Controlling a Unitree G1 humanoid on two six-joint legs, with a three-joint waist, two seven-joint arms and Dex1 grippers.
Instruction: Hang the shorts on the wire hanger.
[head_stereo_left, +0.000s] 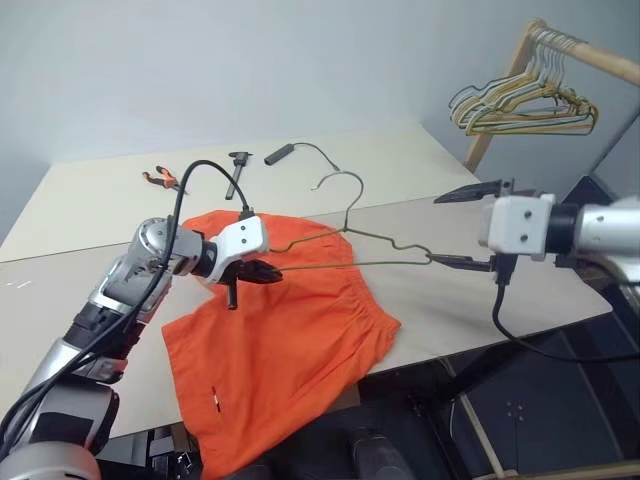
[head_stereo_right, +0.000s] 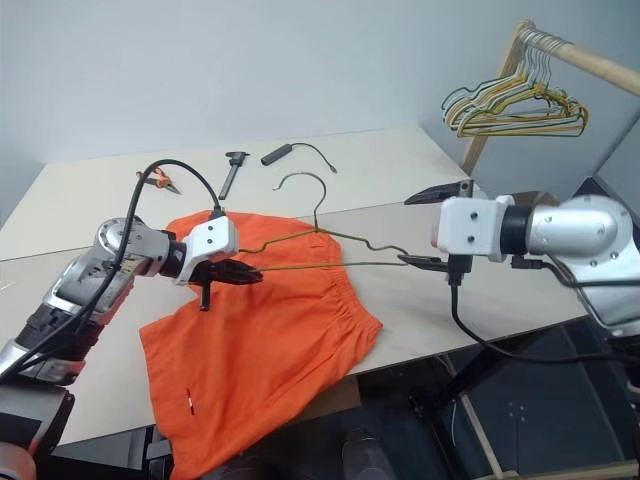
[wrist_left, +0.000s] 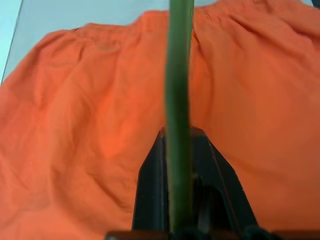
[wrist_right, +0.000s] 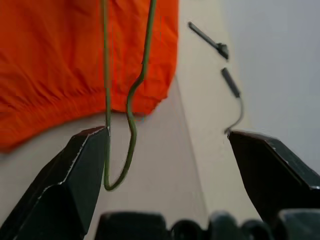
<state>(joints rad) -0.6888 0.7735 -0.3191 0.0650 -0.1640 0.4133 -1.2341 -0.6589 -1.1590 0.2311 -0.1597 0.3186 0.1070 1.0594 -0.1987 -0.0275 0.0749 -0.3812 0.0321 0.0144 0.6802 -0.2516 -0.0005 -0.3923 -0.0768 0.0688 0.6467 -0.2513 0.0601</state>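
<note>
Head views: the wire hanger (head_stereo_left: 350, 245) is held level above the table (head_stereo_left: 430, 160), its hook pointing away from the robot. One end of it is clenched in the left gripper (head_stereo_left: 262, 271), directly over the bright orange shorts (head_stereo_left: 280, 350), which lie flat on the table with one leg hanging over the near edge. The far corner of the hanger is flanked by the right gripper (head_stereo_left: 468, 228), whose black fingers are spread wide, the lower one touching or just under the wire; no grasp is made there. The hanger thus appears to be carried by the left arm alone. A bunch of hangers (head_stereo_left: 525, 105) is seen on a wooden rack, and a black cable (head_stereo_left: 300, 150) and some hand tools (head_stereo_left: 200, 175) lie further back.

Left wrist view: the wire is seen pinched between the closed fingers, with the orange fabric and its gathered waistband spread beneath.

Right wrist view: the hanger's bent corner lies against one spread finger (wrist_right: 75, 170), the other well apart. This is judged an approach, presumably to grasp that corner.
</note>
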